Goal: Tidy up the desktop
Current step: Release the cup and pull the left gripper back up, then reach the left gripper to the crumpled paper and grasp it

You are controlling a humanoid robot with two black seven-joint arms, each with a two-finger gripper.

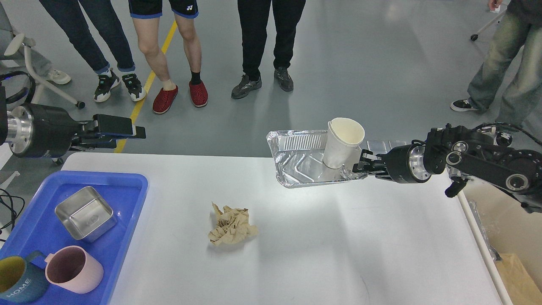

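Observation:
The white desktop (322, 245) fills the lower view. My right gripper (359, 166) is shut on the right edge of a foil tray (300, 163) and holds it above the desktop's far edge. A white paper cup (343, 142) stands tilted inside the tray. A crumpled brown paper ball (230, 225) lies mid-desktop. My left gripper (127, 131) is at the far left, beyond the desktop's back edge, empty, fingers close together pointing right.
A blue tray (127, 212) at the left holds a steel square dish (84, 214), a pink mug (74, 269) and a dark mug (17, 284). A beige bin (514, 237) stands beyond the right edge. Several people stand behind the table.

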